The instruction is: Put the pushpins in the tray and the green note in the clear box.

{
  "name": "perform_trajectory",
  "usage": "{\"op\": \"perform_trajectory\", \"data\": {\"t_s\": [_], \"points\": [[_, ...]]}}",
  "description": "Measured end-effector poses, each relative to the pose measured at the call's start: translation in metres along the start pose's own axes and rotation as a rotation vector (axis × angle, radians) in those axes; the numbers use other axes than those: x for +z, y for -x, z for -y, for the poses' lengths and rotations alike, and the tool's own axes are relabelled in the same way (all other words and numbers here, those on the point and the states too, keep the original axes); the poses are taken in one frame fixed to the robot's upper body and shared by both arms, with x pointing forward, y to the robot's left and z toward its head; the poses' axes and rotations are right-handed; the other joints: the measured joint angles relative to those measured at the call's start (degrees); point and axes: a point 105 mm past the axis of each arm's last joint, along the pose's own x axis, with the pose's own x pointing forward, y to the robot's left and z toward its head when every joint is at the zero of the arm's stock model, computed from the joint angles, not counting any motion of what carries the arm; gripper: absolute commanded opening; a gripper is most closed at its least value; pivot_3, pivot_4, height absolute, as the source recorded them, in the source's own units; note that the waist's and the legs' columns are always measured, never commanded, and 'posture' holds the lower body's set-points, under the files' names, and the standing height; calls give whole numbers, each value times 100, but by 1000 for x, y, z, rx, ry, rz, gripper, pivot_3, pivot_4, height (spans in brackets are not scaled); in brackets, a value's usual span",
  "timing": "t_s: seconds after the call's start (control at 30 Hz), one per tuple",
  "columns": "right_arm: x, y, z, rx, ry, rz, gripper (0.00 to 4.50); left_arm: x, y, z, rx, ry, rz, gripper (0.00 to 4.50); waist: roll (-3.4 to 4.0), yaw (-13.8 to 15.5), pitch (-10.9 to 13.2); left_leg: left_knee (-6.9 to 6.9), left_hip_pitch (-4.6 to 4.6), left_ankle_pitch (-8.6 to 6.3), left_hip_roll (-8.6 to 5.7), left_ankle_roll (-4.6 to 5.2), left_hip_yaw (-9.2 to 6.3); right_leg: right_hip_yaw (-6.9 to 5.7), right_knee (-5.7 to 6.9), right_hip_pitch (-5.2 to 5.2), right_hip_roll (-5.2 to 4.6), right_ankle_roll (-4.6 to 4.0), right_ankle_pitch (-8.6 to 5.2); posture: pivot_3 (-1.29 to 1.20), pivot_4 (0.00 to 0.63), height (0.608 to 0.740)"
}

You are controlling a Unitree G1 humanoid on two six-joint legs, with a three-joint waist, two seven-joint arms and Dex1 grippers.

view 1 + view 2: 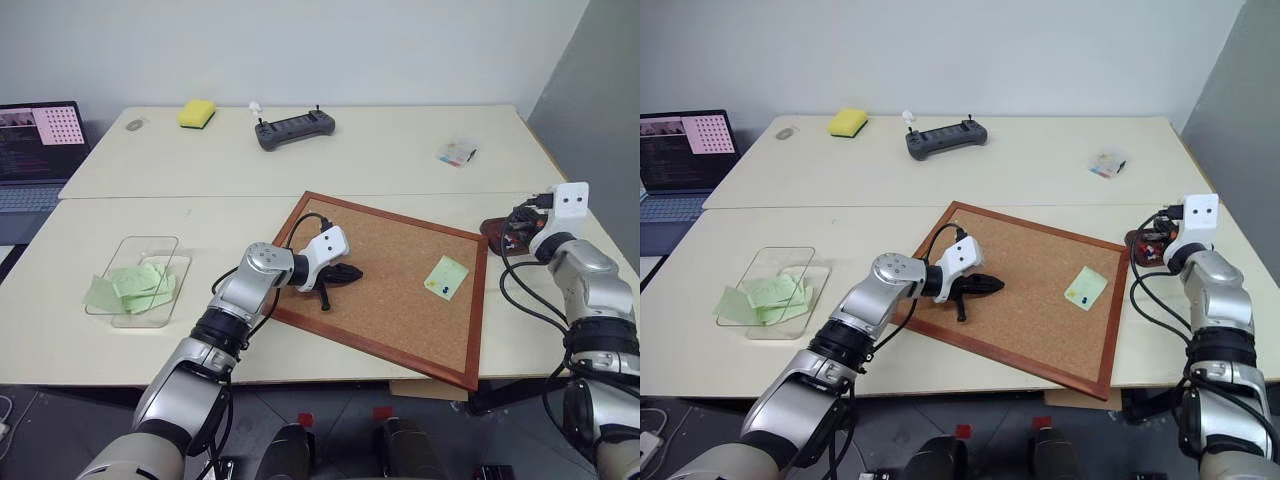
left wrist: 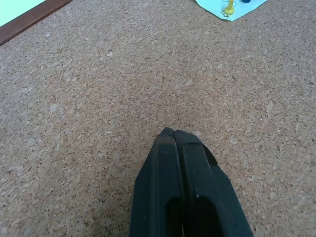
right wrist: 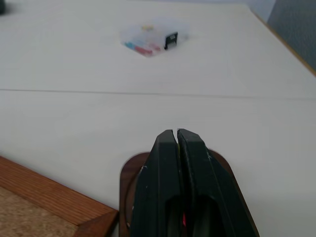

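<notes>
- Green note [image 1: 446, 275]: pale yellow-green paper square lying flat on the cork of the board, toward its right side, turned cornerwise to the frame.
- Pushpins [image 2: 229, 8]: a yellow one and a blue one stand in the note near its lower-left edge, pinning it down.
- Tray [image 3: 129, 174]: small dark reddish-brown dish with rounded corners, on the table just off the board's right corner; it holds colored pushpins.
- Clear box [image 1: 128, 270]: shallow transparent rectangle on the left of the table, well apart from the board, with several green notes loosely stacked inside, one overhanging its left edge.
</notes>
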Motion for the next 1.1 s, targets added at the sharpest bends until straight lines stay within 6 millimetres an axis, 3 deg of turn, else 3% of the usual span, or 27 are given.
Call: {"op": "perform_trajectory", "data": {"t_s": [0.37, 0.9, 1.1], "points": [[-20, -10, 6, -27, -18, -53, 6, 1, 4, 1, 7, 5, 2, 0, 0, -50, 0, -3, -1, 0, 0, 0, 5, 4, -2, -2, 0, 0, 0, 0, 150, 740], [-24, -11, 6, -10, -12, -44, 3253, 0, 5, 1, 11, 10, 4, 0, 0, -115, 0, -3, -1, 0, 1, 0, 4, 5, -2, -2, 0, 1, 0, 0, 150, 740], [-6, -9, -2, 58, 16, 28, 4452, 1, 4, 1, 10, 9, 5, 0, 0, -115, 0, -3, -3, 0, 1, 0, 2, 4, -3, -2, -1, 1, 0, 0, 150, 740]]}}
